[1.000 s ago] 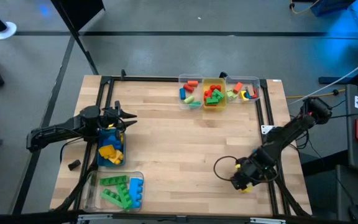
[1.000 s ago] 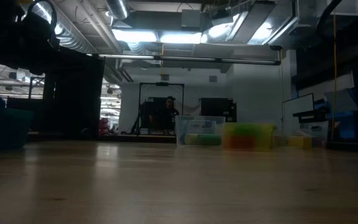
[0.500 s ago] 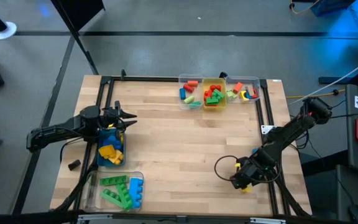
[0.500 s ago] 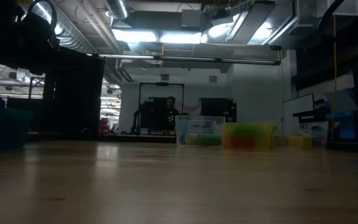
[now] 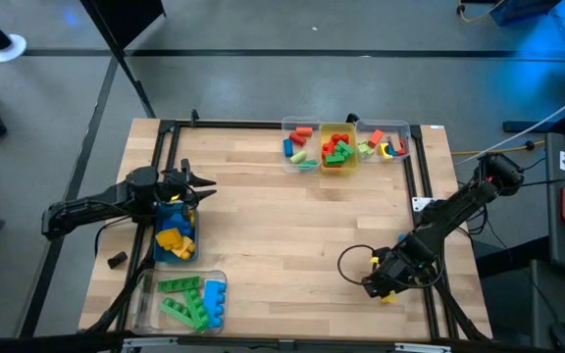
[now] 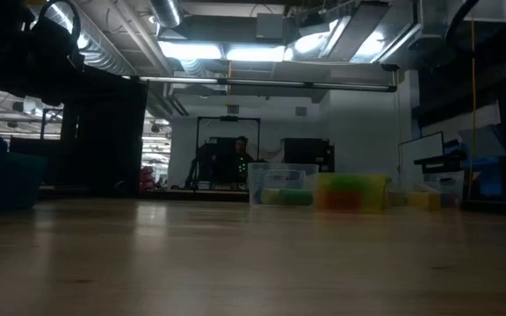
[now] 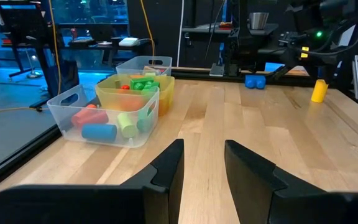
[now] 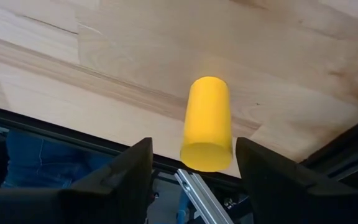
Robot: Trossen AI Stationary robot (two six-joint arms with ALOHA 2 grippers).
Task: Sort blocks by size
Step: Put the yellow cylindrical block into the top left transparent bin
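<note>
Two dark arms work over a pale wooden table (image 5: 282, 226) with a black metal frame; in the low view part of one shows dark at the upper left, and a blurred plank surface, dim far bins and the room beyond show. Left gripper (image 5: 202, 183) hovers at the left of the high view, above a blue bin (image 5: 175, 235) with yellow blocks; its fingers (image 7: 166, 171) stand narrowly apart, nothing between them. Right gripper (image 5: 379, 287) is low at the lower right; its half open fingers (image 8: 126, 171) stand on both sides of a smooth yellow cylinder block (image 8: 207, 123) that stands upright on the wood, and I cannot tell if they touch it. Two clear bins (image 5: 344, 147) and a yellow one between them at the upper middle hold mixed blocks, hard to make out. One clear bin (image 5: 189, 299) at lower left holds green and blue studded bars.
</note>
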